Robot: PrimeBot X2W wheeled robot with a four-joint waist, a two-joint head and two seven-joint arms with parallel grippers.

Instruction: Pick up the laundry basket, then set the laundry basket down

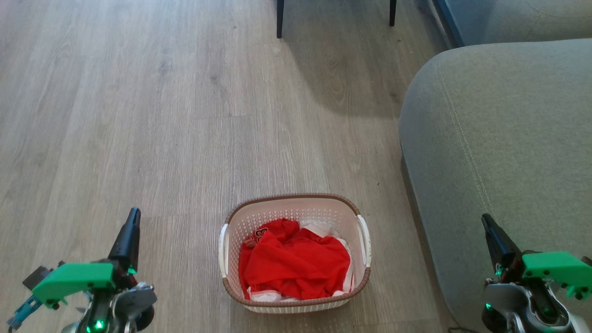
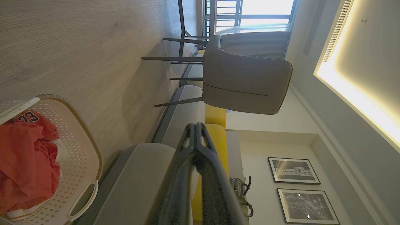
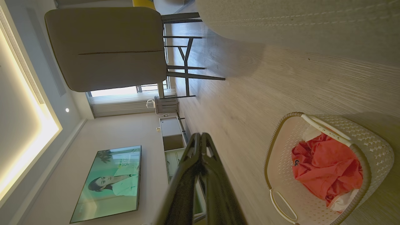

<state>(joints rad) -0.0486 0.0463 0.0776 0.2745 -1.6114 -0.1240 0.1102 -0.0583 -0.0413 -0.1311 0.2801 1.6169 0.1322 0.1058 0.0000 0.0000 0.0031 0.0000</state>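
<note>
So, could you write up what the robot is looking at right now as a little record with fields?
Laundry basket: cream-white, brown rim, standing on the wooden floor between the two arms
Contents: red jersey crumpled on top of white cloth
Handles: white, one on each side, neither gripped
Left jaws: shut, empty, apart from the basket
Right jaws: shut, empty, beside the grey sofa
Beyond: grey chair on dark legs
</note>
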